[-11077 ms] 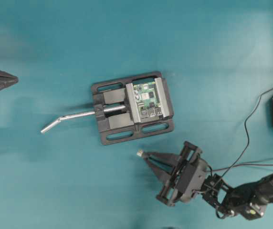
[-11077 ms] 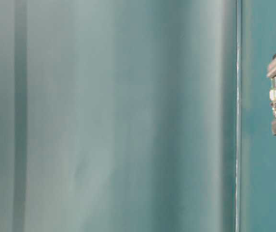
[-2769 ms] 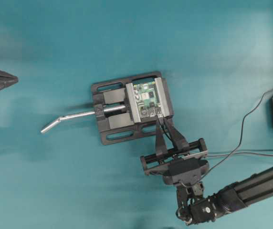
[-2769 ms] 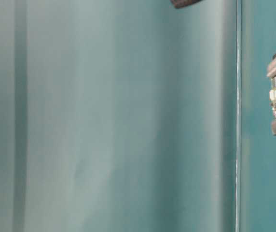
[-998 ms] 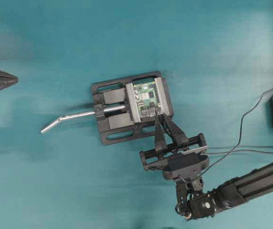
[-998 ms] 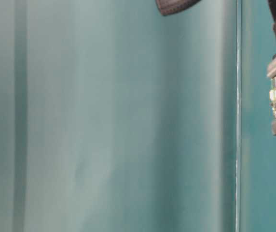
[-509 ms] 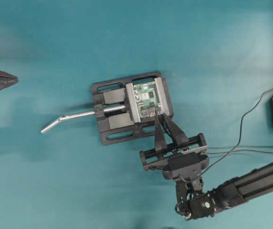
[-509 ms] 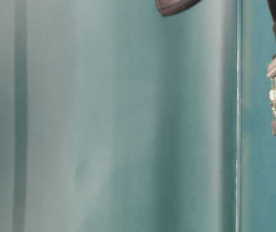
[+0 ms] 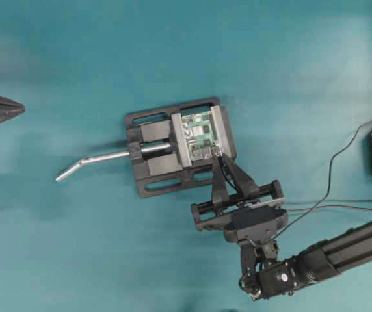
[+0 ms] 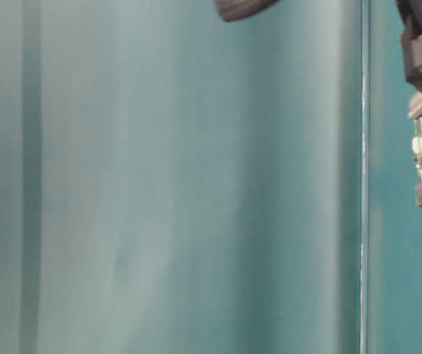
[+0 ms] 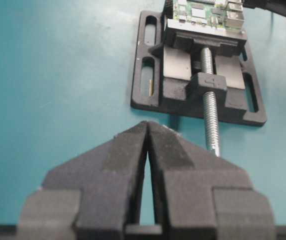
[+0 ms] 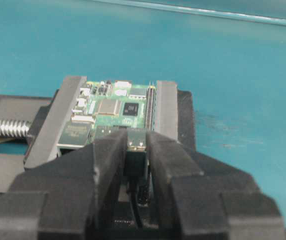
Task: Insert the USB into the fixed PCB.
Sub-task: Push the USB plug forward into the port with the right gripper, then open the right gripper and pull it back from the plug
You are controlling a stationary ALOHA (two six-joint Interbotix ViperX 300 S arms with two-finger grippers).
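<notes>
Lower centre of the right wrist view: the right gripper (image 12: 136, 150), jaws narrow around the USB (image 12: 136, 141), at the fixed PCB (image 12: 114, 112) edge. Plug not yet seated; insertion remains.

USB (image 12: 136, 142) – silver tip at green PCB (image 12: 114, 112) edge – board level.

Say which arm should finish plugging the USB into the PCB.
Right. Its gripper sits at the PCB with the USB between its fingers; the left gripper is shut, short of the vise.
</notes>
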